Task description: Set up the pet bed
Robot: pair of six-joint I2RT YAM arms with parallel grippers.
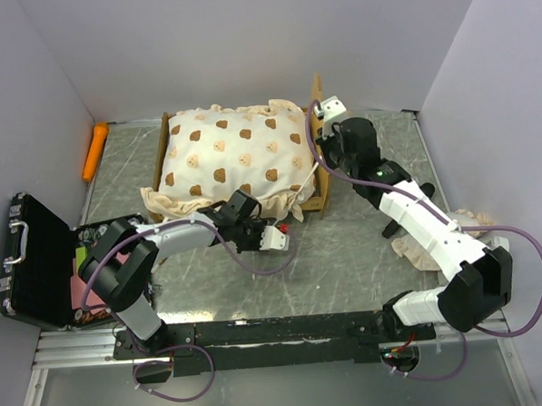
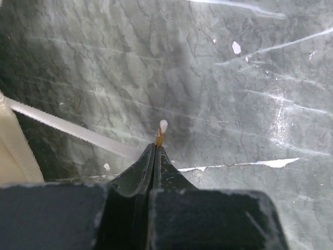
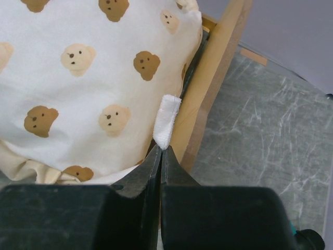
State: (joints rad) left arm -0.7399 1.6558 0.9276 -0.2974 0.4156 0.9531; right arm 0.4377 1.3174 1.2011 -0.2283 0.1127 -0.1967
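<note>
Two claws are in play and both are clenched on the ends of white straps. The left claw [image 2: 156,148] hangs over bare surface [image 1: 347,263] just off the near ruffle of the mattress [image 1: 232,150]. The right claw [image 3: 160,152] has its tips in the air above the mattress, by the wooden headboard [image 3: 213,78]. The pet bed [image 1: 321,178] sits at the far middle of the surface. Its bear-print mattress is already laid in the frame, though the ruffled edge spills over the near rail and looks bunched at that corner. By my reading the mattress step is nearly finished and the work in hand is pulling the white straps at its near right corner. The pillow is not on the bed. A lump of cream fabric [image 1: 417,248] lies on the surface under the right arm, well apart from the frame, and it may be the pillow, but I cannot tell for sure. If it is, the next move calls for the right claw to back away from the headboard, release, pinch that fabric by an edge and carry it to the headboard end without dragging the mattress askew. An open black case [image 1: 33,261] stands at the left edge and plays no part.
</note>
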